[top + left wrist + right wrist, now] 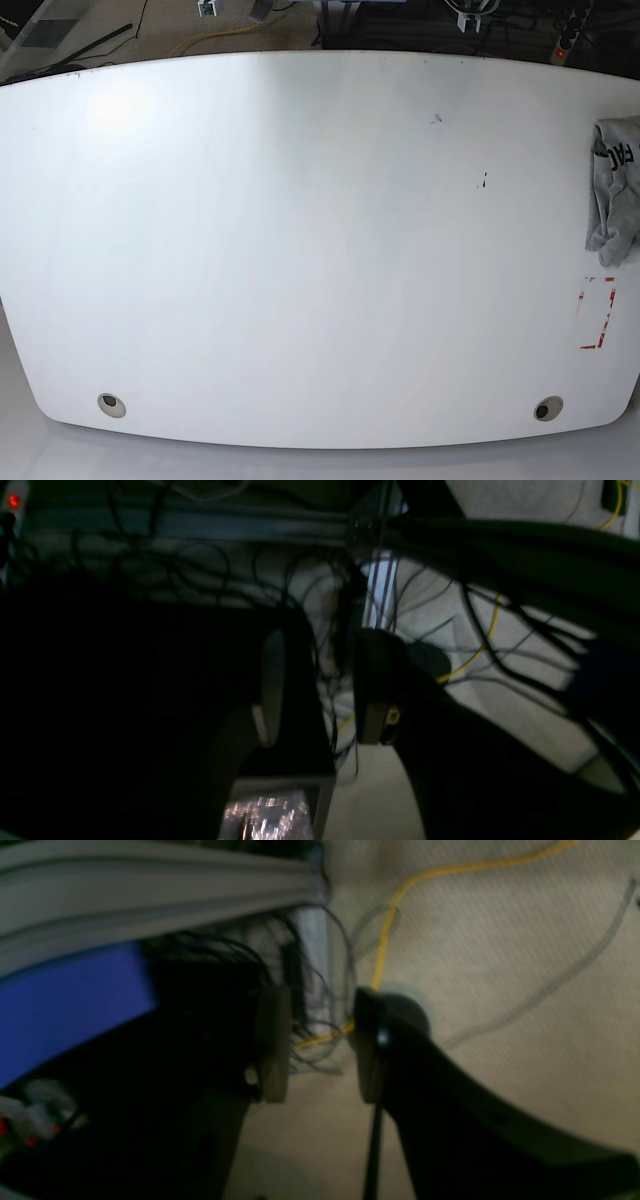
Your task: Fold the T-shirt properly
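Note:
The grey T-shirt (612, 190) lies crumpled at the far right edge of the white table (300, 250), partly cut off by the frame, with black lettering showing. Only the gripper tips of both arms show at the top edge of the base view. In the left wrist view my left gripper (320, 685) is open and empty, pointing at dark cables and floor. In the right wrist view my right gripper (320, 1045) is open and empty, over beige carpet with a yellow cable (390, 925). The shirt shows in neither wrist view.
Two round cable holes sit near the table's front edge, one at the left (112, 404) and one at the right (547, 408). A red-and-white tape mark (597, 313) is below the shirt. Small dark specks (485, 180) mark the tabletop. Cables and equipment lie beyond the far edge.

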